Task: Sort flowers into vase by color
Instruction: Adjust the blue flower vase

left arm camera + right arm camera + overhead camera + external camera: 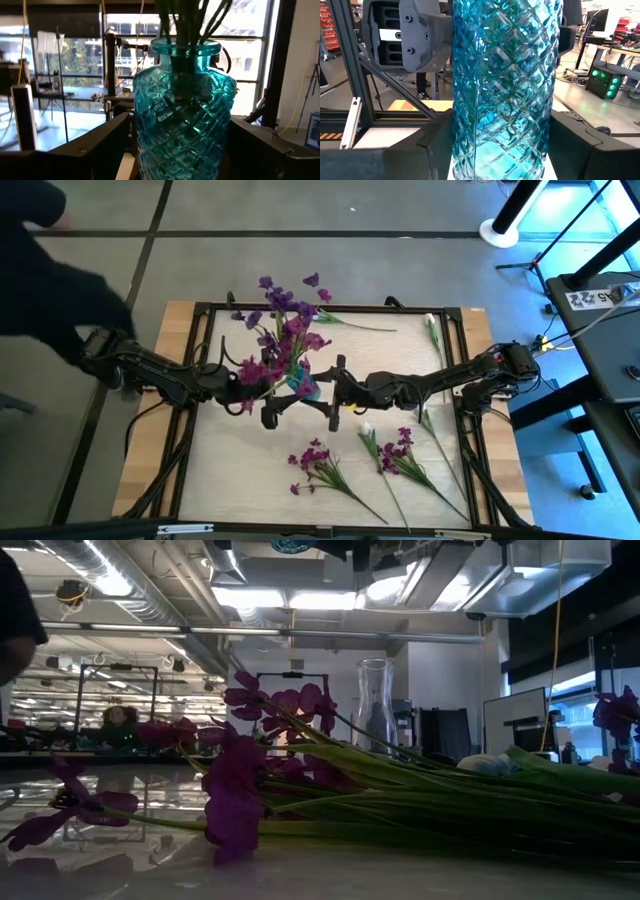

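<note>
Beyond the table lies an open workshop with ceiling ducts, strip lights and a grey floor; the pale tabletop sits inside a dark frame.

1. Blue vase: a teal glass vessel with a diamond-cut surface is upright in the air, well above the table's centre. Green stems fill its neck, and a cluster of purple flowers spreads above and behind it.

2. Left gripper: reaches in from the left edge. In the left wrist view its two dark fingers flank the vase body, set wide, one on each side. Contact with the glass cannot be confirmed.

3. Right gripper: reaches in from the right edge. In the right wrist view its fingers likewise stand wide on either side of the vase, with the left arm's housing visible just behind. Contact cannot be confirmed here either.

4. Loose flowers on the table:
- one purple stem toward the near edge;
- a second purple stem just beside it;
- a white bud between them, on a long thin stem;
- another white bud near the far right corner.

5. Clear vase: visible in the low view, upright behind the lying stems.

6. A person in dark clothing stands at the far left.
</note>
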You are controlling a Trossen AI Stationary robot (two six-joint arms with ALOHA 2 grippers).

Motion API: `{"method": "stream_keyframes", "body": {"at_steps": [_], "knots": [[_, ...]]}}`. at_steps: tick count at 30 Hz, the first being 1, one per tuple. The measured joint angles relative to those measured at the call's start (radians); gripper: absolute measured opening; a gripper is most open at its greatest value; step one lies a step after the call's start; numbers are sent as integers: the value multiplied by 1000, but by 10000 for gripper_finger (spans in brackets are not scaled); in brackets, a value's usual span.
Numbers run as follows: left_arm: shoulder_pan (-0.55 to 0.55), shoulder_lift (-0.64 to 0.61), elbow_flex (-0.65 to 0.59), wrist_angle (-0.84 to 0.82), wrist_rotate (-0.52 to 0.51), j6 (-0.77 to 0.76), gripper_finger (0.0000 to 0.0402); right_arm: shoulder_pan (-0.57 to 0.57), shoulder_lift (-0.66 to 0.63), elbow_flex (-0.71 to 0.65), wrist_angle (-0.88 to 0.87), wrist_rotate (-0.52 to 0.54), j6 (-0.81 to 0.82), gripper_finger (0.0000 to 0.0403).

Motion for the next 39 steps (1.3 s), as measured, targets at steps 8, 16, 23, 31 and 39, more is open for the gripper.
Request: {"method": "stream_keyframes", "body": {"at_steps": [8, 16, 23, 31, 39], "knots": [[-1, 0, -1, -5, -18, -121, 303, -1, 0, 2, -5, 4, -22, 248], [19, 0, -2, 39, 16, -105, 303, -1, 0, 3, -5, 4, -21, 248], [51, 0, -2, 46, 63, -86, 265, -2, 0, 3, -9, 13, 12, 248], [52, -3, -2, -9, 29, -117, 242, 0, 0, 2, -66, 48, 5, 301], [60, -118, -73, -194, -106, -92, 242, 1, -8, 1, -108, 52, 2, 335]]}}
